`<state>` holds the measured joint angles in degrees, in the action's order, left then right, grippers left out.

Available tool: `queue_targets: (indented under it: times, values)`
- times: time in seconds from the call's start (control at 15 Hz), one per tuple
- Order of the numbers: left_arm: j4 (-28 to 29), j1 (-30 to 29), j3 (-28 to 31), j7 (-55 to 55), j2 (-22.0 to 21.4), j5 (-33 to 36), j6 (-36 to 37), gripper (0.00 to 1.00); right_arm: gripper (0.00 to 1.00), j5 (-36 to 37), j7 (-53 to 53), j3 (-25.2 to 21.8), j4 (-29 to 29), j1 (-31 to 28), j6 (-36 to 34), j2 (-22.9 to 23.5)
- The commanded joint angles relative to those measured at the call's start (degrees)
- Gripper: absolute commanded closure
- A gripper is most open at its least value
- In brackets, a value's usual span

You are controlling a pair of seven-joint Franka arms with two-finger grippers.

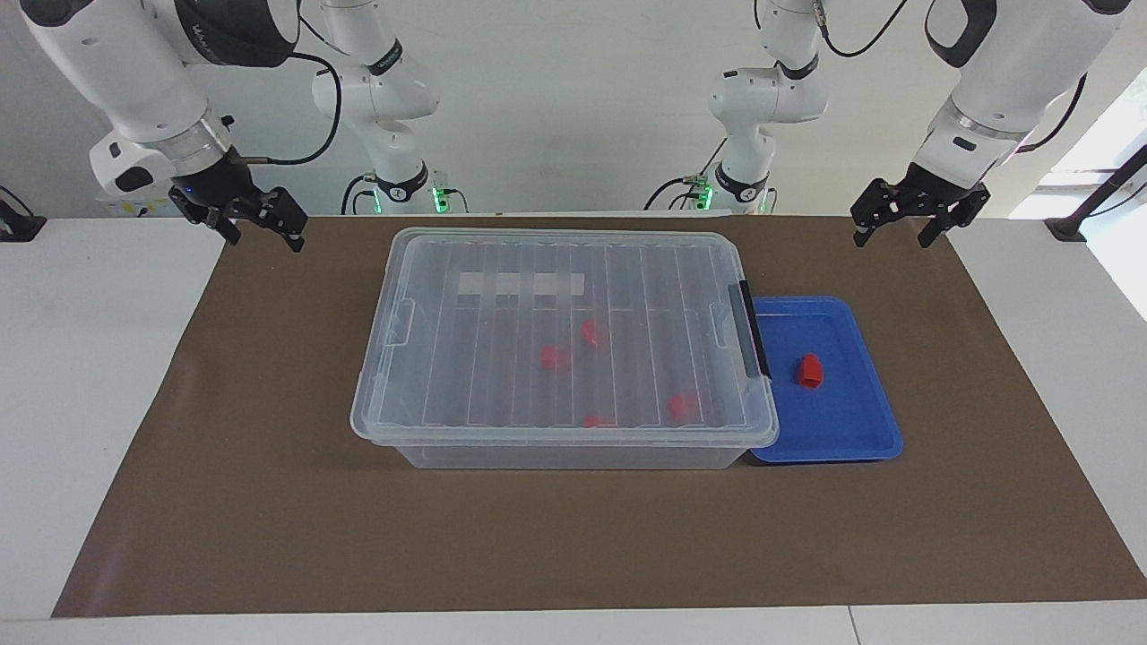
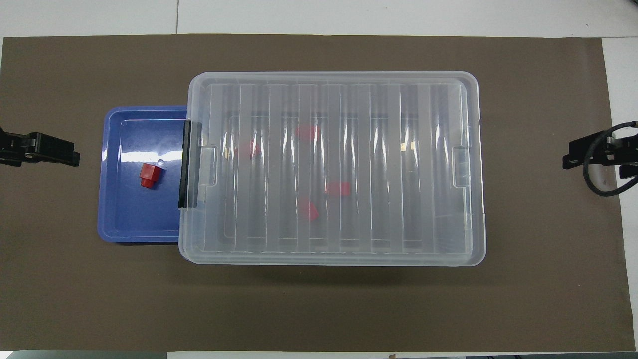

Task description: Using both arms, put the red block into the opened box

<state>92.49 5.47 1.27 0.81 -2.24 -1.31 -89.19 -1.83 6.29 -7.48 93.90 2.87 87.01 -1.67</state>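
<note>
- Red block (image 1: pixel 810 371) sits in blue tray (image 1: pixel 860 421), just beside box (image 1: pixel 564 430) at its black clip handle (image 1: pixel 754 329) end.
- Box lid (image 1: pixel 502 358) on; four red pieces (image 1: pixel 554 357) inside.
- Left end effector (image 1: pixel 918 221) wide, empty, raised over brown mat (image 1: pixel 269 502), waiting.
- Right end effector (image 1: pixel 246 219) wide, empty, over mat edge.

Blue tray (image 1: pixel 860 430) on brown mat (image 1: pixel 269 502), white table (image 1: pixel 90 358).

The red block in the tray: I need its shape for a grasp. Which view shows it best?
The overhead view: the red block lies on its side in the blue tray, side profile visible. The facing view shows its shape less clearly.
</note>
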Motion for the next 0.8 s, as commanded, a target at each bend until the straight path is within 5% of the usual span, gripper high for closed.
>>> queue_targets:
  times: [0.0,0.73]
  values:
    - [1.3,0.2,-0.1,-0.4,-1.1,1.1,-0.9,0.00,0.00,0.2,-1.2,0.3,1.6,-0.5,1.4,-1.2]
    - [1.6,0.2,-0.1,-0.1,-1.1,1.1,-1.7,0.00,0.00,-0.7,0.2,3.9,1.9,-0.5,5.8,-0.7]
